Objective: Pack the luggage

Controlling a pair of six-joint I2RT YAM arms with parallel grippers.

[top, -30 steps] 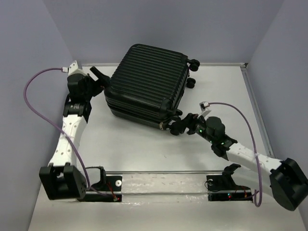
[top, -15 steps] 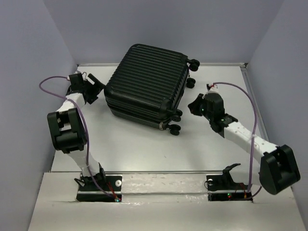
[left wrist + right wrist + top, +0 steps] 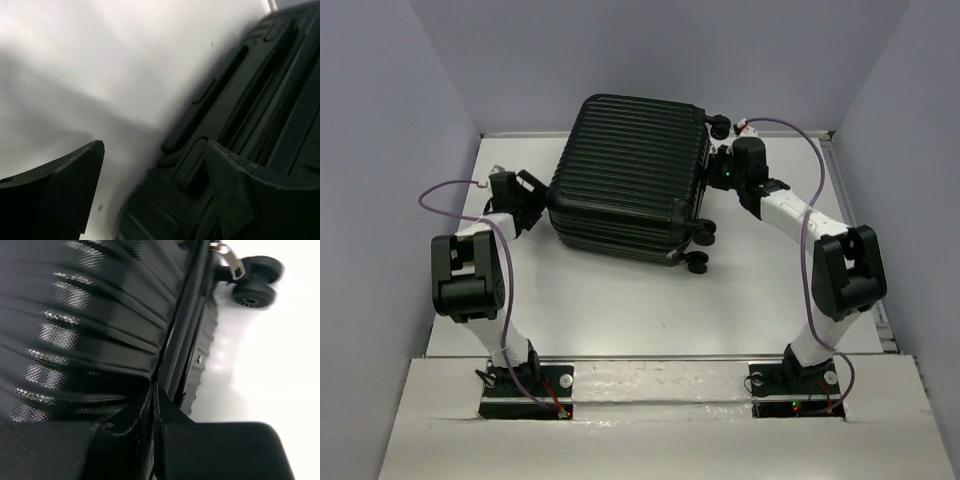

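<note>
The luggage [image 3: 625, 170], a black ribbed hard-shell case, lies closed and flat at the back of the table, its caster wheels [image 3: 700, 262] to the right. My left gripper [image 3: 533, 196] is open beside the case's left side. In the left wrist view its gripper [image 3: 154, 146] has its two fingers spread, one over the table and one over the handle side of the luggage [image 3: 235, 115]. My right gripper [image 3: 718, 172] is shut against the case's right side, near the back wheels. In the right wrist view its gripper [image 3: 155, 386] points at the zip seam of the luggage [image 3: 75, 315], with nothing seen between the fingers.
Purple-grey walls close in the white table [image 3: 620, 310] on three sides. A metal zip pull [image 3: 232, 265] hangs by two wheels [image 3: 255, 290]. Both arms' elbows stand folded up at the left [image 3: 468, 275] and right [image 3: 845, 270] of the table.
My right gripper has shut and swung from the case's front corner to its right side near the back wheels. The left gripper slid nearer along the left side. The case turned slightly.
</note>
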